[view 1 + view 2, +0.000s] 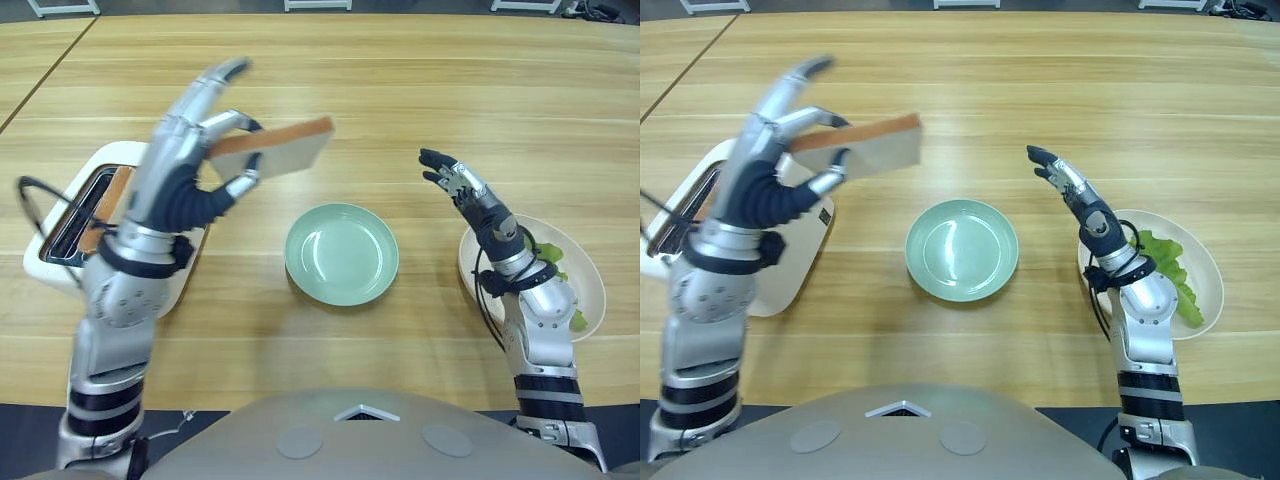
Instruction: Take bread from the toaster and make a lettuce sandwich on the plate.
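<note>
Pinching the bread slice (285, 150) near one end, the left hand's fingers (232, 123) clamp it from above and below, with one finger sticking out straight. The left hand (190, 170) holds it in the air between the toaster (790, 270) and the green plate (341, 253). The step in hand looks like the carry to the plate: keep the slice level, bring it over the plate's middle, lower it close, then let go. The right hand (465, 185) hovers, fingers spread and empty, beyond the far left edge of the white bowl (590, 280) of lettuce (1175, 275).

Bread (285, 150) — in left robot hand (185, 165)
</note>
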Tool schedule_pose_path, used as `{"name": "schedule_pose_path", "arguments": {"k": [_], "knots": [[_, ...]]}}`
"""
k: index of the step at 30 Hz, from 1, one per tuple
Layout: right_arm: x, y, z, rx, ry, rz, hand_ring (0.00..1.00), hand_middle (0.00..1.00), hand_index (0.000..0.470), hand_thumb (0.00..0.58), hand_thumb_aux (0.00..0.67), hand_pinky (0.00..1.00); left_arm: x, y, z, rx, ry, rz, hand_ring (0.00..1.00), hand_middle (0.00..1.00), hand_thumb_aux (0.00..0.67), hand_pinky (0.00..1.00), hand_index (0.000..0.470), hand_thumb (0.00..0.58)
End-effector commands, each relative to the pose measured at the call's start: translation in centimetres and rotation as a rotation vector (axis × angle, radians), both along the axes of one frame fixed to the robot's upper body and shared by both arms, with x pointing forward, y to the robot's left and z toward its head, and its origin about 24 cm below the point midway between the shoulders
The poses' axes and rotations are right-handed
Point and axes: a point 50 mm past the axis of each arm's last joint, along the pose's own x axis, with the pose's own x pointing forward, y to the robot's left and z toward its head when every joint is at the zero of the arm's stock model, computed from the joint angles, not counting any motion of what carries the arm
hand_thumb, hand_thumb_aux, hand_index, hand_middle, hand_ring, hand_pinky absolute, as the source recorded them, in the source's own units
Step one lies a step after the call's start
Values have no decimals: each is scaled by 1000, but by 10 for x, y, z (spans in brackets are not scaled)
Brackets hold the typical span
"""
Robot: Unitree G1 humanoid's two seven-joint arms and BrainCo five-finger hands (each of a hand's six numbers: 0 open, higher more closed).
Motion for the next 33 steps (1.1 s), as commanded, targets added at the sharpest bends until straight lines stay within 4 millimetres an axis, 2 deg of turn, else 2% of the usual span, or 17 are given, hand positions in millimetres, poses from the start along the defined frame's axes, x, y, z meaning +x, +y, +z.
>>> {"name": "schedule_pose_path", "arguments": {"k": [1,5,8,13,16,19,20,21,22,28,30,33], "knots": [[1,-22,7,-186,21,-43,0,0,0,0,0,0,11,-37,-38,156,35,-55,0,0,670,0,470,580],[-9,-40,21,-364,-6,-46,0,0,0,0,0,0,13,-64,-73,342,16,-110,0,0,670,0,470,580],[-16,-53,27,-465,-14,-66,0,0,0,0,0,0,15,-76,-97,455,-2,-143,0,0,670,0,470,580],[-18,-55,22,-497,-20,-56,0,0,0,0,0,0,3,-81,-130,548,8,-182,0,0,670,0,470,580],[-25,-50,19,-542,-24,-31,0,0,0,0,0,0,-3,-75,-144,572,65,-179,0,0,670,0,470,580],[-29,-60,22,-615,-18,-70,0,0,0,0,0,0,-4,-68,-151,579,121,-144,0,0,670,0,470,580],[-30,-66,22,-661,-11,-91,0,0,0,0,0,0,-5,-66,-152,583,129,-136,0,0,578,0,405,569],[-30,-72,21,-730,3,-115,0,0,0,0,0,0,-6,-65,-152,584,141,-126,0,0,378,0,265,470],[-31,-79,20,-810,15,-139,0,0,0,0,0,0,-7,-63,-152,574,157,-108,0,0,0,0,0,0],[-34,-132,-5,-1321,136,-281,0,0,0,0,0,0,-17,-55,-149,535,209,-52,0,0,0,0,0,0],[-35,-142,-11,-1415,161,-292,0,0,0,0,0,0,-19,-55,-145,523,209,-38,0,0,0,0,0,0],[-34,-150,-18,-1461,179,-292,0,0,0,0,0,0,-19,-48,-136,492,199,7,0,0,0,0,0,0]]}}
